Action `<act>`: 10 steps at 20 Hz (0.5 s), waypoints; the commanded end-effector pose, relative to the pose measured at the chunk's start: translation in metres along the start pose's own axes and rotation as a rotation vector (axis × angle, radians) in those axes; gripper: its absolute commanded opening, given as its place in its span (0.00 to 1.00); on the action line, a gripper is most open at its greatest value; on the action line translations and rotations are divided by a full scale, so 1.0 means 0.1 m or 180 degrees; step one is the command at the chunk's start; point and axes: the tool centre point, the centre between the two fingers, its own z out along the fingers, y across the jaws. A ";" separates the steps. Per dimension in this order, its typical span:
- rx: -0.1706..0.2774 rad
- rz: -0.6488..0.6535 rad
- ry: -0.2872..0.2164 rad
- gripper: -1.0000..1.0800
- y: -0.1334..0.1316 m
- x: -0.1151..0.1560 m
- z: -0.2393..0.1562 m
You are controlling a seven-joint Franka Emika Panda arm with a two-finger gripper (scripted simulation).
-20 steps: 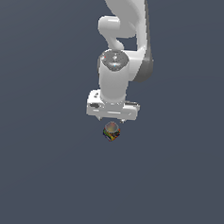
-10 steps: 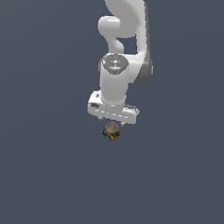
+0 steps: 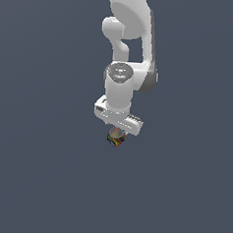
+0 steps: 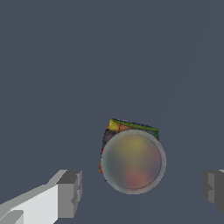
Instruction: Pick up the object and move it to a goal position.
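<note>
Grey counter (image 3: 40, 182) fills the exterior view, where we see the white arm reaching straight down with its gripper (image 3: 116, 136) just above the small can (image 3: 116, 137), mostly in plain view beneath it. From the wrist view, we see the gripper (image 4: 142, 192) spread wide and empty, the can (image 4: 132, 159) between its fingers (image 4: 70, 192), touching neither.

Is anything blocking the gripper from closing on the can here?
Nothing visible does. In the wrist view the can sits between the open gripper fingers, with bare gaps on both sides. Only the plain floor surrounds it.
</note>
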 end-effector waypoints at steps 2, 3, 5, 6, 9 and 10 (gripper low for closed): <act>0.0004 0.0261 0.0017 0.96 0.00 -0.01 0.07; 0.0005 0.0322 0.0020 0.96 0.00 -0.02 0.08; 0.0007 0.0431 0.0027 0.96 0.01 -0.02 0.11; 0.0007 0.0478 0.0031 0.96 0.01 -0.02 0.12; 0.0009 0.0594 0.0038 0.96 0.01 -0.03 0.15; 0.0010 0.0623 0.0040 0.96 0.01 -0.03 0.16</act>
